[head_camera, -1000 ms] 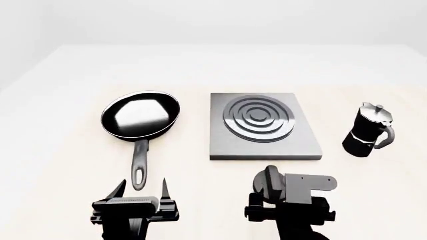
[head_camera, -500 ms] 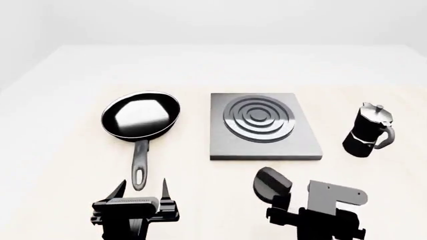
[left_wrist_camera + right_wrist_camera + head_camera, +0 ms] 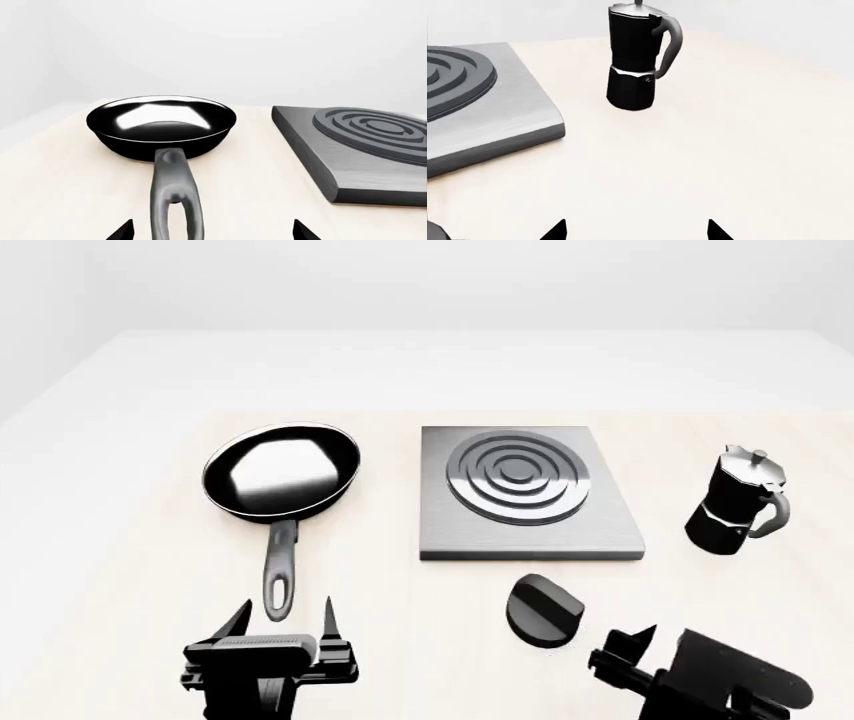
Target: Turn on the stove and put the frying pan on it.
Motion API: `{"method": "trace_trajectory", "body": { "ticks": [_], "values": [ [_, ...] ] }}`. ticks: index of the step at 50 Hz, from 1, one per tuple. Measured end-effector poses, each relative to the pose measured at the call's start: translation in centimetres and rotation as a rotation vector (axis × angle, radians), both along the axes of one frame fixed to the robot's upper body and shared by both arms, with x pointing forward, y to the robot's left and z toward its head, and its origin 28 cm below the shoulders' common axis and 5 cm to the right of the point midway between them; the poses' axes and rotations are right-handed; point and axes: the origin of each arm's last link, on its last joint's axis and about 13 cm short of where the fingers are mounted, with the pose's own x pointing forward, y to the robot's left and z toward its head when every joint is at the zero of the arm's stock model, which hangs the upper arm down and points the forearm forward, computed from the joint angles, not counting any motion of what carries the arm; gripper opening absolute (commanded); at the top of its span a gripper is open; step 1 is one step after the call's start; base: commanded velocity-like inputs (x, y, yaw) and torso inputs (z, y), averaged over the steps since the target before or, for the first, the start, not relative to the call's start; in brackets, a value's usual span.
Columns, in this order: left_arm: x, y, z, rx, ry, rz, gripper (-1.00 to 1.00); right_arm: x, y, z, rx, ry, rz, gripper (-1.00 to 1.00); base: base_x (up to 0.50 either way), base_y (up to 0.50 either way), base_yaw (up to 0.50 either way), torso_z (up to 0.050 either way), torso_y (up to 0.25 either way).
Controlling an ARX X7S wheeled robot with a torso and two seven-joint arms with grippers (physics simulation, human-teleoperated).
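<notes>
The black frying pan (image 3: 282, 470) lies on the table left of the stove, its grey handle (image 3: 279, 576) pointing toward me. It also shows in the left wrist view (image 3: 162, 124). The grey stove plate (image 3: 526, 493) with its ring burner sits at centre; it also shows in the left wrist view (image 3: 363, 150) and the right wrist view (image 3: 474, 107). The round black knob (image 3: 543, 609) lies in front of the stove. My left gripper (image 3: 284, 618) is open, just short of the handle's end. My right gripper (image 3: 625, 645) is open and empty, right of the knob and apart from it.
A black moka pot (image 3: 737, 502) stands right of the stove; it also shows in the right wrist view (image 3: 639, 57). The table's far edge runs behind the pan and stove.
My right gripper has left the knob and drawn back to the right and toward me. The knob now lies uncovered, turned from its earlier position. The left arm has not moved.
</notes>
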Motion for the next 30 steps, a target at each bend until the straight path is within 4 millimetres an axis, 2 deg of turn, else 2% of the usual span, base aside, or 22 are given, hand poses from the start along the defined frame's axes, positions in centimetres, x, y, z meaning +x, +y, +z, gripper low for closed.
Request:
{"method": "trace_trajectory", "body": {
  "ticks": [7,17,24,30],
  "values": [
    [0.0,0.0,0.0,0.004,-0.003,0.001,1.00,-0.1,-0.3,-1.6,-0.038,-0.075,-0.045,1.00,0.00,0.00,0.00,0.000,0.000],
    [-0.2,-0.1,0.3,0.021,-0.005,-0.007,1.00,-0.3,-0.4,-2.7,-0.071,-0.143,-0.064,1.00,0.00,0.00,0.00,0.000,0.000],
    [0.0,-0.2,1.6,0.059,-0.017,-0.019,1.00,-0.3,-0.5,-3.0,-0.075,-0.163,-0.066,1.00,0.00,0.00,0.00,0.000,0.000],
    [0.9,0.2,3.7,0.094,-0.037,-0.019,1.00,-0.4,-0.5,-3.2,-0.075,-0.170,-0.065,1.00,0.00,0.00,0.00,0.000,0.000]
  ]
}}
